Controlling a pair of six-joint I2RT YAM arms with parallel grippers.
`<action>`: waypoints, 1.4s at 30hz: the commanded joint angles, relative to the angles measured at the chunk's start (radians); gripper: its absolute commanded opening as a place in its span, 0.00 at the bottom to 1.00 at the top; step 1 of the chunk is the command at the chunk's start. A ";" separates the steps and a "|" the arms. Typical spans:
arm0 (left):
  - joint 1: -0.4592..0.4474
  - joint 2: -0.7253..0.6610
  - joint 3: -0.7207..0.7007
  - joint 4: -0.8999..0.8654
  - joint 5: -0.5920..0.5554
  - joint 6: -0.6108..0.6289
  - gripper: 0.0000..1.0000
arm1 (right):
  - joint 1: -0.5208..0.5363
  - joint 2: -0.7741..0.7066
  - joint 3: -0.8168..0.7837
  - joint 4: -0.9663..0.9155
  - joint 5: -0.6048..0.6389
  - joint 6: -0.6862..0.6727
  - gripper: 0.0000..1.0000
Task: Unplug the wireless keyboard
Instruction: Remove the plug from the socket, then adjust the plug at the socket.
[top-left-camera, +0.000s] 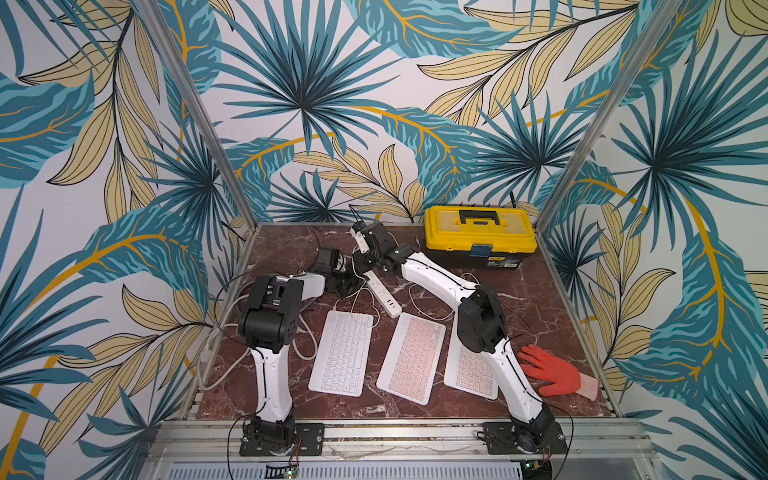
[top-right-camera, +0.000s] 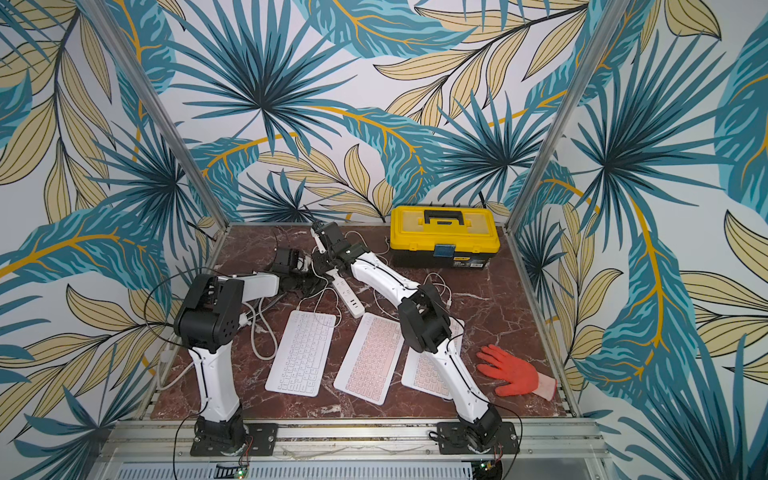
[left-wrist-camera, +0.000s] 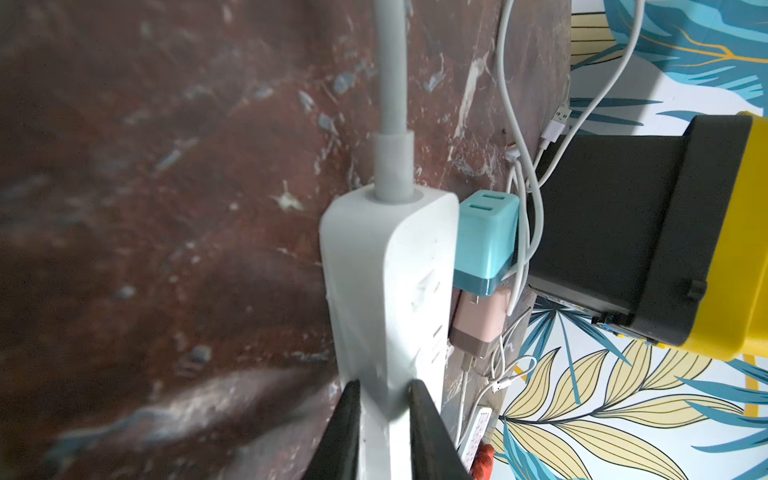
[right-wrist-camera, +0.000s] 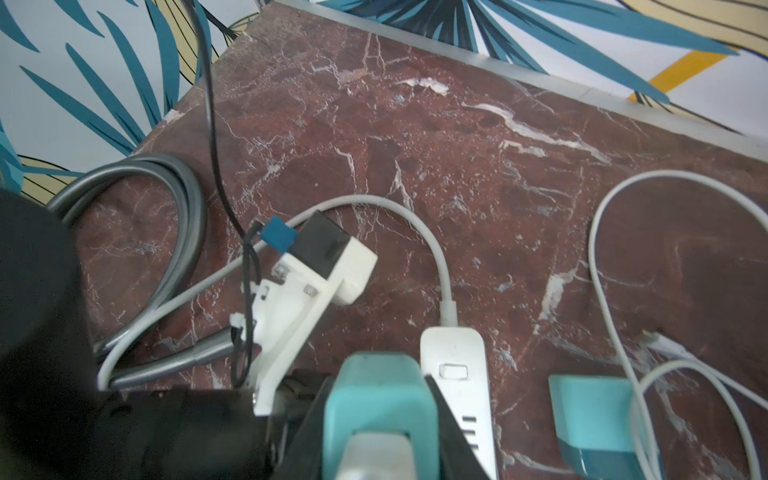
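Observation:
Three flat keyboards lie side by side: a white one (top-left-camera: 343, 353), a pinkish one (top-left-camera: 411, 357), and a third (top-left-camera: 469, 370) partly under my right arm. A white power strip (left-wrist-camera: 386, 291) lies behind them. My left gripper (left-wrist-camera: 386, 395) is part open at the strip. My right gripper (right-wrist-camera: 378, 415) is shut on a teal charger (right-wrist-camera: 378, 395), held just beside the strip (right-wrist-camera: 457, 374). Another teal charger (right-wrist-camera: 594, 415) lies on the table. A pink charger (left-wrist-camera: 478, 324) lies on the table beside the strip.
A yellow and black toolbox (top-left-camera: 480, 237) stands at the back right. An orange glove (top-left-camera: 552, 372) lies at the front right. Loose white cables (right-wrist-camera: 615, 291) loop over the marble table (top-left-camera: 540, 299), and grey cords (right-wrist-camera: 166, 199) coil at the back left.

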 joint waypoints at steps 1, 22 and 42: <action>-0.035 0.035 -0.061 -0.197 -0.095 0.024 0.24 | -0.024 -0.061 -0.113 0.001 0.050 0.024 0.12; 0.005 -0.123 0.090 -0.197 0.059 0.145 0.44 | -0.183 -0.294 -0.477 0.200 -0.609 -0.123 0.19; 0.043 -0.262 0.013 -0.198 0.303 0.450 0.44 | -0.198 -0.317 -0.566 0.142 -0.755 -0.358 0.24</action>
